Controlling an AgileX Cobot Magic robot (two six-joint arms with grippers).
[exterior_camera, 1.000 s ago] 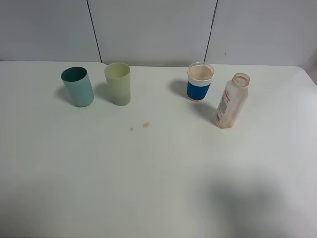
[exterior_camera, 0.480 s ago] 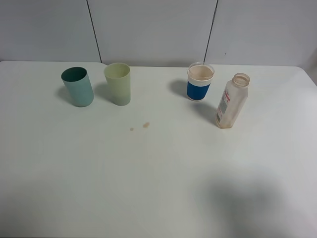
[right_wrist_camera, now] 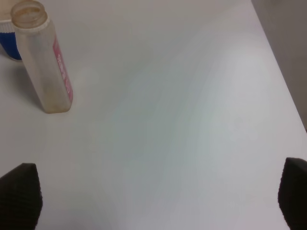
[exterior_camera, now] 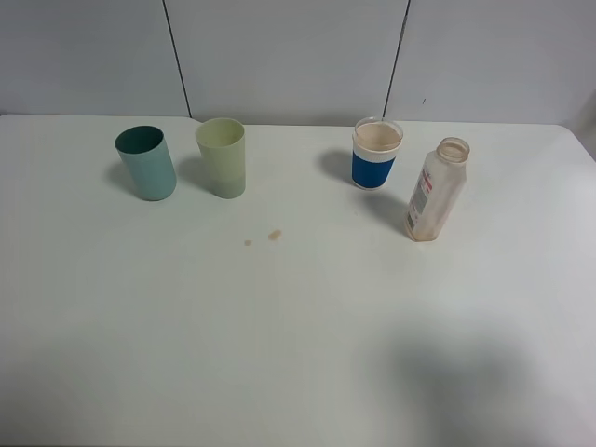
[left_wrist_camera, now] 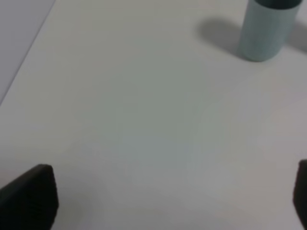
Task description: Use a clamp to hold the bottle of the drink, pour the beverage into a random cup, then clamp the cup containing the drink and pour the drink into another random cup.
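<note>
The uncapped translucent bottle [exterior_camera: 435, 191] with a red-printed white label stands upright at the right of the white table [exterior_camera: 298, 317]; the right wrist view shows the bottle [right_wrist_camera: 44, 57] too. A teal-green cup [exterior_camera: 146, 163] stands at the back left, also in the left wrist view as the teal cup [left_wrist_camera: 266, 28]. The pale yellow-green cup [exterior_camera: 223, 156] is just right of it. No beverage shows in the bottle. Both clamps are outside the high view. My left gripper [left_wrist_camera: 168, 196] and right gripper [right_wrist_camera: 158, 196] are open, only fingertips showing, well short of any object.
A clear cup with a blue band [exterior_camera: 376, 154] stands just behind and left of the bottle. Two small brown drops [exterior_camera: 274, 235] lie on the tabletop in front of the yellow-green cup. The table's right edge [right_wrist_camera: 283, 81] is near the right gripper.
</note>
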